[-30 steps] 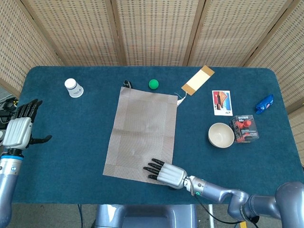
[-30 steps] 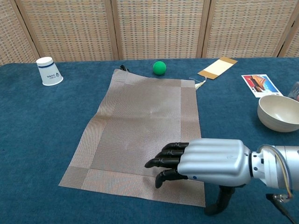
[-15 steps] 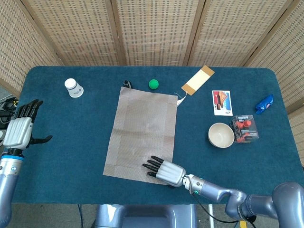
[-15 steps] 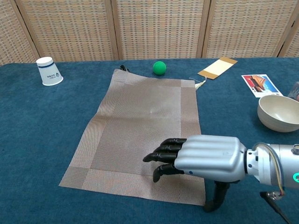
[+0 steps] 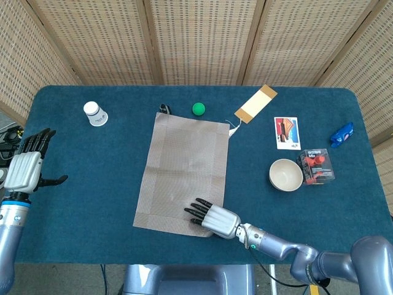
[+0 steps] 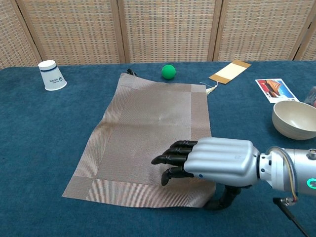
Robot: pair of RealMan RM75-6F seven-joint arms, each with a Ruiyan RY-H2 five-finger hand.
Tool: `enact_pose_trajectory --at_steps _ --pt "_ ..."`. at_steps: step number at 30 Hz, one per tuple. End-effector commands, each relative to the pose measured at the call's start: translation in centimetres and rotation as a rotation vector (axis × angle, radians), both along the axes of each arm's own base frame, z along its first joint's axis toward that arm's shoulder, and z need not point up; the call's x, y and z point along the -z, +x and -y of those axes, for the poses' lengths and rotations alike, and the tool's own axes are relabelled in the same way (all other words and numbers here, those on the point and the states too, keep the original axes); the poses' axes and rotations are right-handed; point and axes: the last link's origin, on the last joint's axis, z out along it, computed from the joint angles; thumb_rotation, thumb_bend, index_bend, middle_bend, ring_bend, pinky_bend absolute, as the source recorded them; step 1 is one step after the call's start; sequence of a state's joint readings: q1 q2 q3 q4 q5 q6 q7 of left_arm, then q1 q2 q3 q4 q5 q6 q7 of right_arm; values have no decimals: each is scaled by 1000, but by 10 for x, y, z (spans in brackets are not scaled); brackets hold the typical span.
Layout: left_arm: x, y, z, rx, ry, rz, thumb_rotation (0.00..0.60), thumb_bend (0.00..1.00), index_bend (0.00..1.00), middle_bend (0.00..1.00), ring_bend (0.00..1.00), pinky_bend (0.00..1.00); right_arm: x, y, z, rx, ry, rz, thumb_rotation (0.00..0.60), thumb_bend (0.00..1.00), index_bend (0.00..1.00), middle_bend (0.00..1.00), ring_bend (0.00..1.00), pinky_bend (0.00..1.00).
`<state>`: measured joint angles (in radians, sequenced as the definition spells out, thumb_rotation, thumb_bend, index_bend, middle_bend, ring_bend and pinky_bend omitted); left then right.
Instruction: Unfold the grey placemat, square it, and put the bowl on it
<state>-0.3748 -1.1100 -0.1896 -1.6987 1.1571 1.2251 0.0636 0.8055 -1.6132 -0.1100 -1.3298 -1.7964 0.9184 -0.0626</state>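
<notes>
blue-carpeted table (image 5: 92, 172) before tan woven wall panels (image 5: 196, 40)

Placemat (image 6: 148, 128) corner under right hand (image 6: 212, 160)

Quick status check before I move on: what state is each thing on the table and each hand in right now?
placemat: unfolded, flat, skewed to the table edge
right hand: on the placemat's near right corner, thumb under its edge
left hand: raised off the table, fingers apart, holding nothing
bowl: upright, empty, on the cloth right of the placemat
paper cup: upside down
</notes>
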Motion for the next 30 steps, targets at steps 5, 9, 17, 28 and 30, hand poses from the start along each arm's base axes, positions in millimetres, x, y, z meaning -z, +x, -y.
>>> enact_pose_trajectory --at_steps 5,9,17,28,30 --pt "1 0 0 2 -2 -1 600 0 0 0 0 0 0 -1 0 4 -1 6 600 532 389 0 0 0" --pt "1 0 0 2 -1 0 600 0 0 0 0 0 -1 -2 0 2 -7 19 600 571 588 0 0 0" --pt "0 1 0 3 -2 3 600 0 0 0 0 0 -4 -9 0 -9 -26 33 600 591 677 0 0 0" --pt "2 1 1 4 -8 -2 600 0 0 0 0 0 -22 -25 -9 -134 -28 27 600 588 680 13 0 0" --pt "2 1 1 5 -8 -3 600 0 0 0 0 0 -28 -32 -12 -169 -24 10 600 583 679 14 0 0"
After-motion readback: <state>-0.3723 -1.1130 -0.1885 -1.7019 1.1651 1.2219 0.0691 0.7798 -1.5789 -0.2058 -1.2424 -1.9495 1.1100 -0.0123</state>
